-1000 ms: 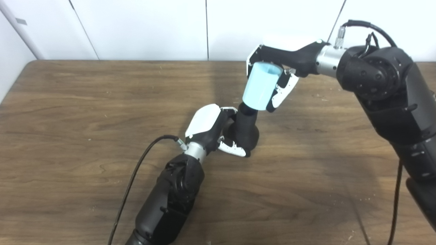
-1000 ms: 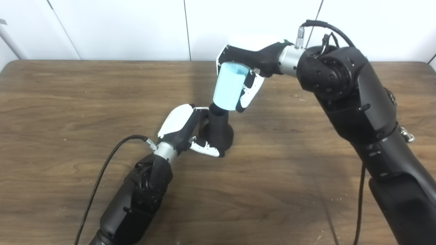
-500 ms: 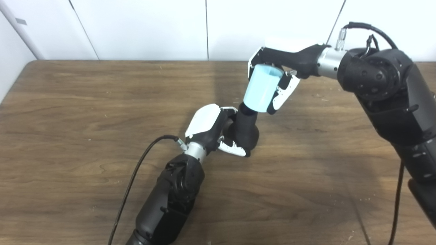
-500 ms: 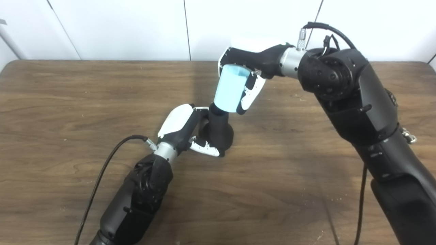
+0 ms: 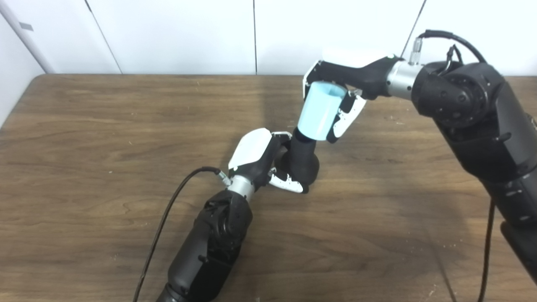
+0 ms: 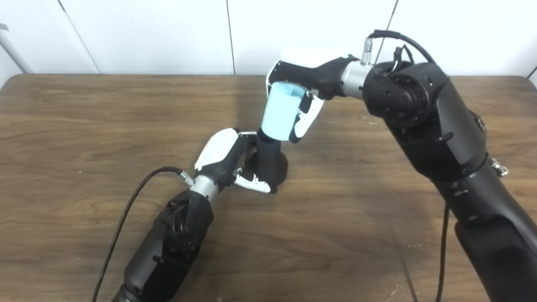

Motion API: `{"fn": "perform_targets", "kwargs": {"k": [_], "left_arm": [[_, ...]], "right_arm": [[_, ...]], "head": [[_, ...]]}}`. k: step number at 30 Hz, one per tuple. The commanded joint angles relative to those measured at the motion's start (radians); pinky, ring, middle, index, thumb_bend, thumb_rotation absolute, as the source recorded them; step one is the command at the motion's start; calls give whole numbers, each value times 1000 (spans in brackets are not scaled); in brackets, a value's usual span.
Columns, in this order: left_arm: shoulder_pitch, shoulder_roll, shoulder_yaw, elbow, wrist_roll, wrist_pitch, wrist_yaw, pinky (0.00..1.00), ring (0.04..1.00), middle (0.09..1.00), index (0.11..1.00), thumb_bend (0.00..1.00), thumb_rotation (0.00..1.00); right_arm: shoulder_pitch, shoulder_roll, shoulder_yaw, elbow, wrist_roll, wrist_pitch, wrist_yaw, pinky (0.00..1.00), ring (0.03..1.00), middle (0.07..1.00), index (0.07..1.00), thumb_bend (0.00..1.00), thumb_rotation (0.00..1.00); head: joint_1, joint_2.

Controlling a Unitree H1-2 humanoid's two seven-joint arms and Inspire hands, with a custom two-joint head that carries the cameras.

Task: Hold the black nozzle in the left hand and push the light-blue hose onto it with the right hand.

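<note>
The light-blue hose (image 5: 319,111) has shifted a little over the last second: my right arm has swung slightly left and lower, so the tube's bottom rim now sits a touch further down the black nozzle (image 5: 301,158) than it did, while the desk (image 5: 105,138) and everything on my left side have stayed put. I read that as the push being under way but only just started, since most of the nozzle's neck still shows bare below the hose. Largest first: my right arm reaches in over the far right of the desk, and my right robot hand (image 5: 337,96) is wrapped around the hose, fingers closed on its wall and holding it tilted, open top leaning to the right and toward the wall behind. My left arm comes up from the bottom edge, and my left robot hand (image 5: 268,161) is closed around the nozzle's wider base, keeping it standing on the desk near the middle, its neck leaning the same way as the hose. The hose itself looks like a short, smooth, pale cylinder, wider than the nozzle neck, with a hollow mouth showing at its upper end. The nozzle is matte black, bulbous low down and narrower above. How deep the neck goes inside the hose I cannot tell
</note>
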State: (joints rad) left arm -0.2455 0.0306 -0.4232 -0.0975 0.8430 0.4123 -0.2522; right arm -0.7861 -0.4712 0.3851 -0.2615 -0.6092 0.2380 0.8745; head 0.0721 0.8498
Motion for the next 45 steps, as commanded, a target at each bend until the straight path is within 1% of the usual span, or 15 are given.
{"fn": "perform_targets", "kwargs": {"k": [1, 2, 7, 9, 17, 22, 24, 25, 27, 29, 33, 35, 39, 45], "left_arm": [[65, 12, -12, 74, -4, 57, -121, 1000, 810, 694, 482, 516, 38], [66, 12, -11, 74, -2, 57, -122, 1000, 814, 697, 482, 516, 38], [65, 11, -10, 78, 0, 57, -122, 1000, 788, 648, 482, 516, 38], [64, 9, -10, 78, 1, 57, -122, 1000, 798, 663, 482, 516, 38], [61, 9, -10, 83, -1, 57, -116, 1000, 794, 660, 482, 516, 38], [59, 8, -12, 91, -7, 57, -109, 1000, 817, 657, 482, 515, 38], [59, 8, -13, 93, -8, 57, -108, 1000, 829, 673, 482, 516, 38], [60, 8, -12, 92, -8, 57, -109, 1000, 849, 701, 482, 516, 38], [59, 9, -11, 91, -8, 57, -111, 1000, 848, 715, 482, 516, 38], [57, 8, -9, 93, -7, 57, -113, 1000, 825, 688, 483, 516, 38], [55, 7, -7, 92, -3, 57, -118, 1000, 827, 691, 483, 516, 38], [55, 8, -7, 92, 1, 57, -120, 1000, 824, 672, 483, 516, 38], [54, 7, -6, 91, 5, 57, -123, 1000, 823, 660, 482, 516, 38], [56, 3, -4, 85, 10, 57, -127, 1000, 813, 653, 483, 516, 38]], "right_arm": [[-51, -4, -8, -20, 0, -4, -10, 331, 475, 469, 466, 502, 0], [-53, -3, -7, -18, -1, -5, -10, 332, 474, 469, 464, 502, 0], [-62, 3, -10, -16, 1, -2, -11, 334, 472, 469, 462, 503, 0], [-62, 7, -10, -23, 2, 2, -10, 332, 472, 471, 463, 502, 0], [-55, 10, -12, -35, 6, 5, -11, 330, 469, 472, 468, 502, 0], [-47, 10, -9, -56, 6, 3, -8, 327, 465, 476, 469, 502, 0], [-39, 14, -1, -72, 0, 0, -7, 323, 459, 483, 470, 502, 0], [-35, 17, 7, -80, -7, -7, -9, 319, 454, 488, 474, 501, 0], [-31, 19, 18, -88, -20, -20, -12, 313, 446, 493, 478, 501, 0], [-33, 15, 35, -89, -37, -54, -19, 311, 441, 495, 481, 500, 0], [-38, 3, 54, -85, -60, -118, -25, 306, 437, 495, 496, 499, 0], [-41, -2, 62, -86, -76, -148, -22, 305, 436, 495, 502, 498, 0], [-39, -2, 71, -88, -103, -187, -17, 309, 431, 493, 499, 499, 0], [-26, -8, 70, -80, -121, -229, -10, 334, 428, 478, 497, 502, 0]], "head": [[1, 1], [1, 1], [1, -1], [1, -1], [0, 0], [0, 0], [-4, 1], [-4, 1], [-4, 1], [-3, 1], [-7, 1], [-9, 3], [-9, 3], [-8, 7]]}}
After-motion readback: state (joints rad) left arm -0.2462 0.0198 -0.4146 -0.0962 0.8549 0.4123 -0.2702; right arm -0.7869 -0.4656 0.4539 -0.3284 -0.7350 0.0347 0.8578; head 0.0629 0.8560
